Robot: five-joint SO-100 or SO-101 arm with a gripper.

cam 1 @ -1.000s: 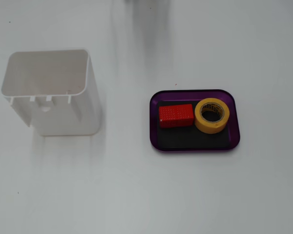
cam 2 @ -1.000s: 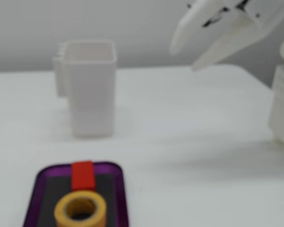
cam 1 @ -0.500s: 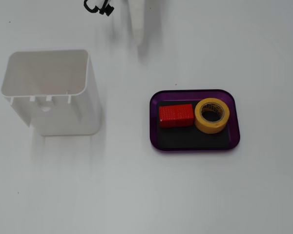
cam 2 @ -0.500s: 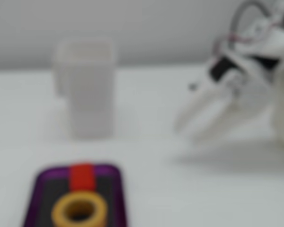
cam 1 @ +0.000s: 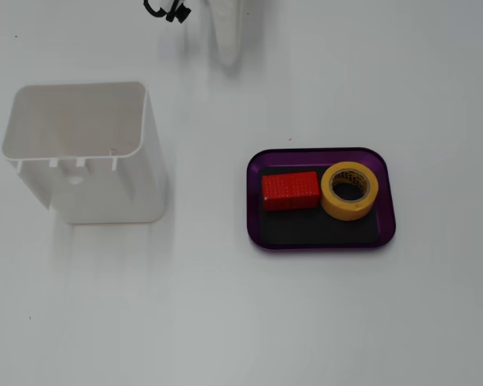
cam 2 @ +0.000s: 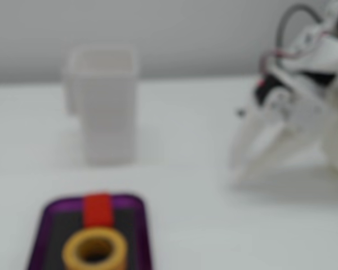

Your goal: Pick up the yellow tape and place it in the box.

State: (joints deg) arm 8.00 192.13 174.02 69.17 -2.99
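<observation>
The yellow tape (cam 1: 350, 191) lies flat inside the box (cam 1: 320, 240), a purple-rimmed tray with a black floor, in its right half. A red block (cam 1: 290, 190) lies beside it in the left half, touching or nearly touching the roll. In the other fixed view, which is blurred, the tape (cam 2: 94, 251) is at the near end of the box (cam 2: 45, 230). My gripper (cam 1: 225, 58) is at the top edge, far from the box, and holds nothing. Its white fingers (cam 2: 240, 147) point down at the table and their tips meet at my gripper's end (cam 2: 242, 171).
A tall white plastic container (cam 1: 88, 153) stands at the left, open at the top; it also shows in the blurred view (cam 2: 104, 104). A black cable part (cam 1: 167, 10) is at the top edge. The table is plain white.
</observation>
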